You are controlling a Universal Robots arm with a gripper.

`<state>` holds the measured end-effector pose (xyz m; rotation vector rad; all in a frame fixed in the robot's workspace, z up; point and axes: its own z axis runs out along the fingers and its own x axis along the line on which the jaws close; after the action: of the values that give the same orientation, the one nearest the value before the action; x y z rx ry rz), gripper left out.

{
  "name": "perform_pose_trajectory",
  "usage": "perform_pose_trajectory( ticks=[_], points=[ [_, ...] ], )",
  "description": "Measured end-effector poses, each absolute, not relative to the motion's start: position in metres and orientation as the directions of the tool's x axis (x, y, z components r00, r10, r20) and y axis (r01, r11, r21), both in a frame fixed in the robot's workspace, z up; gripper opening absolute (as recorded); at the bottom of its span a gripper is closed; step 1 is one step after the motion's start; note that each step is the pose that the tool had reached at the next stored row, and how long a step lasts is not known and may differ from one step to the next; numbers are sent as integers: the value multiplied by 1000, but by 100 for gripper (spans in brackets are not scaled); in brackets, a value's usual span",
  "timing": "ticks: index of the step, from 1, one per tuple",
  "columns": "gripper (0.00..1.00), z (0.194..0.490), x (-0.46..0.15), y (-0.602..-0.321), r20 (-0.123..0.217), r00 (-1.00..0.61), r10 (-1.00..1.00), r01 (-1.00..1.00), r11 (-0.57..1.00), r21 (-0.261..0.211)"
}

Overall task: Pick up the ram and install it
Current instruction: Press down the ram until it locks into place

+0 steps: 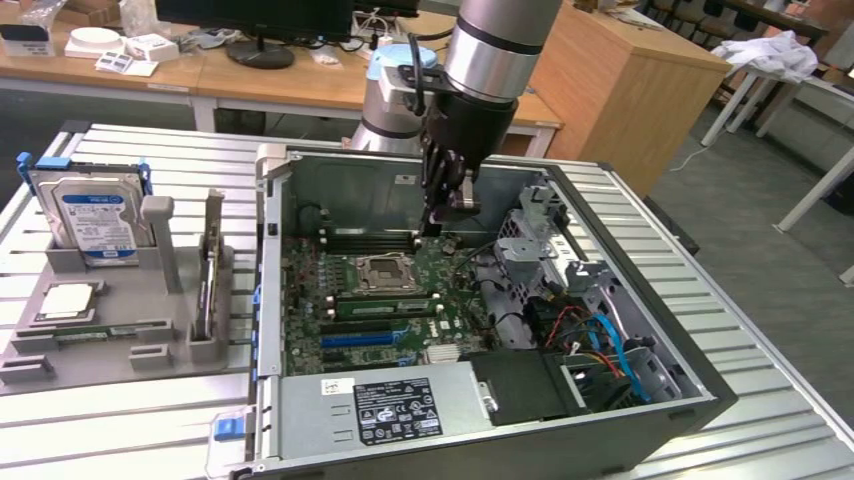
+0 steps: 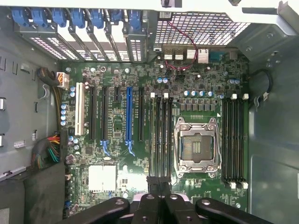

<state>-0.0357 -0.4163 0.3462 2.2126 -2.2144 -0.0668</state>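
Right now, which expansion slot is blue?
The blue slot: one black slot separates it from the memory slots. Others are black, bar one white slot.

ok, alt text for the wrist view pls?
Looking straight down into an open grey desktop computer case at its green motherboard, with a silver-framed CPU socket flanked by black memory slots and a long blue expansion slot further over. The black tool, shut, sits in the foreground.

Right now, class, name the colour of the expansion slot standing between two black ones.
Blue; the expansion slot shows best in the wrist view.
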Motion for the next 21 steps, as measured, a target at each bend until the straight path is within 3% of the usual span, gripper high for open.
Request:
perform_pose_trajectory(
  ticks=[21],
  points=[
    [11,346,-16,-416,-24,3,-1000,-1000,-3,31]
  ],
)
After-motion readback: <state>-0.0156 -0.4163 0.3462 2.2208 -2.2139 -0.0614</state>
